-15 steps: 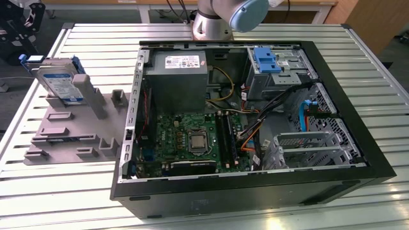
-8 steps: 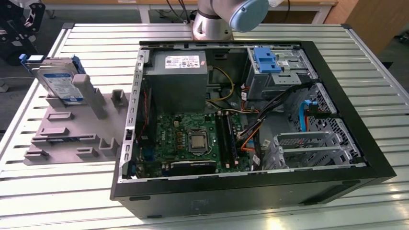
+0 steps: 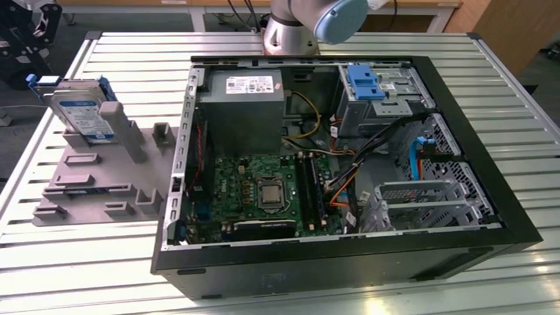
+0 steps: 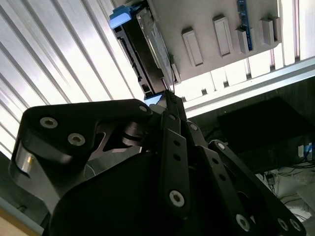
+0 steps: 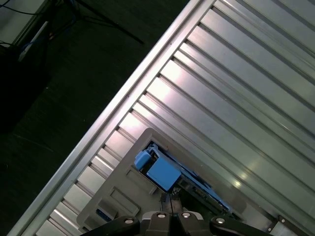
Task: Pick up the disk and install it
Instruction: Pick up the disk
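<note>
The flat silver hard-drive disk in its bright blue plastic carrier stands on edge in the grey moulded holder on the ribbed metal bench. The black gripper, narrow and empty, hangs above the disk's upper edge.

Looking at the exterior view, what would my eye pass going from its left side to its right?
The disk → the grey box with a white sticker → the blue ribbed latch → the metal drive cage.
</note>
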